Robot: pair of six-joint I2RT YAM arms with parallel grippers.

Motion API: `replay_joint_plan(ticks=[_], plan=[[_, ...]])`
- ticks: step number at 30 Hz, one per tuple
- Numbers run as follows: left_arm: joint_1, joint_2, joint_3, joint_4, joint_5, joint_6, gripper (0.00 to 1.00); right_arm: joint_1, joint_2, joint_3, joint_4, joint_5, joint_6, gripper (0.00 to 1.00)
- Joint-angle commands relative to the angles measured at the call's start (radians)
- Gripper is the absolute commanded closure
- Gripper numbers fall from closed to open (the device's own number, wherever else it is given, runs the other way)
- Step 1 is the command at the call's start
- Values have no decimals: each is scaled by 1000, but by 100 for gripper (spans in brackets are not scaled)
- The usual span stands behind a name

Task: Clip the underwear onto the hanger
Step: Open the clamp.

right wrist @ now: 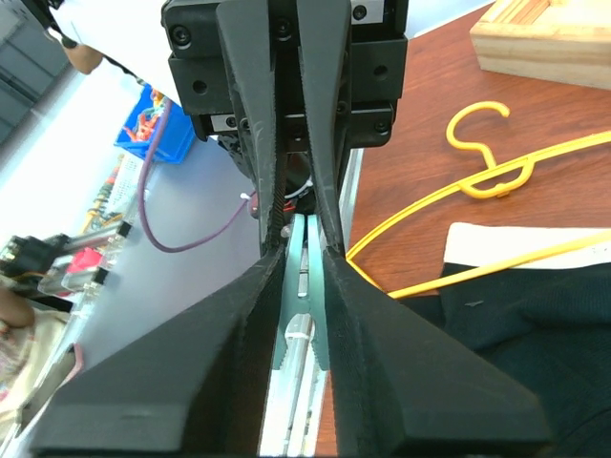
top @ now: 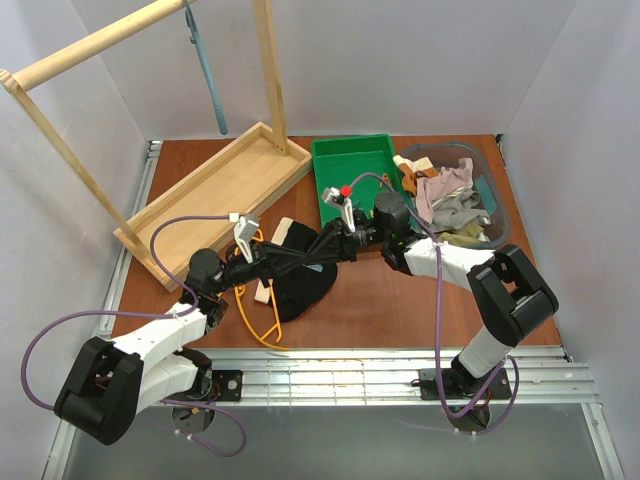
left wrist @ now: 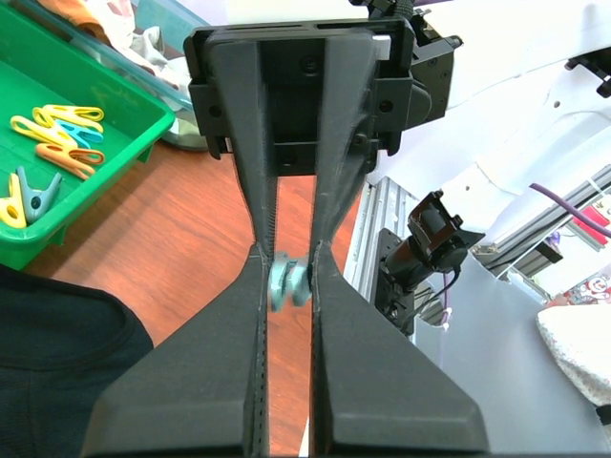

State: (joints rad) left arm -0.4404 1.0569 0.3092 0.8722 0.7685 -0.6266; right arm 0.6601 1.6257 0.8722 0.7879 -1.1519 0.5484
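Observation:
The black underwear (top: 300,288) with its cream waistband lies on the table's middle, partly under the yellow hanger (top: 256,325). Just above the garment my two grippers meet tip to tip. The left gripper (top: 322,245) (left wrist: 288,320) is shut on one end of a teal clip (left wrist: 286,284). The right gripper (top: 345,238) (right wrist: 304,329) has its fingers pressed on the same teal clip (right wrist: 307,305), which lies lengthwise between them. In the right wrist view the hanger (right wrist: 496,176) and the underwear (right wrist: 535,324) lie to the right of the fingers. The left wrist view shows underwear (left wrist: 57,363) at lower left.
A green tray (top: 318,160) (left wrist: 105,176) holding several coloured clips (left wrist: 57,134) stands behind the grippers. A grey bin (top: 498,205) of mixed clothes is to its right. A wooden rack base (top: 215,195) sits at back left, a grey-blue hanger (top: 208,75) hanging from its rail.

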Motion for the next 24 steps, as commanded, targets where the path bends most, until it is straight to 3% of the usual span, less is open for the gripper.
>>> replay_joint_plan(ticks=[1,14,20,24], plan=[[8,6,-2,-13,-1,-5,100,-7,-41,24,53,-22,-11,71],[9,23,-10,4,-15,-7,100,-10,-40,7,54,-15,-24,71],[9,-34,-9,-103,-106,53,100,-45,-108,-61,50,40,-48,52],[9,-70,-4,-163,-173,87,100,-86,-167,-110,27,90,-76,47]])
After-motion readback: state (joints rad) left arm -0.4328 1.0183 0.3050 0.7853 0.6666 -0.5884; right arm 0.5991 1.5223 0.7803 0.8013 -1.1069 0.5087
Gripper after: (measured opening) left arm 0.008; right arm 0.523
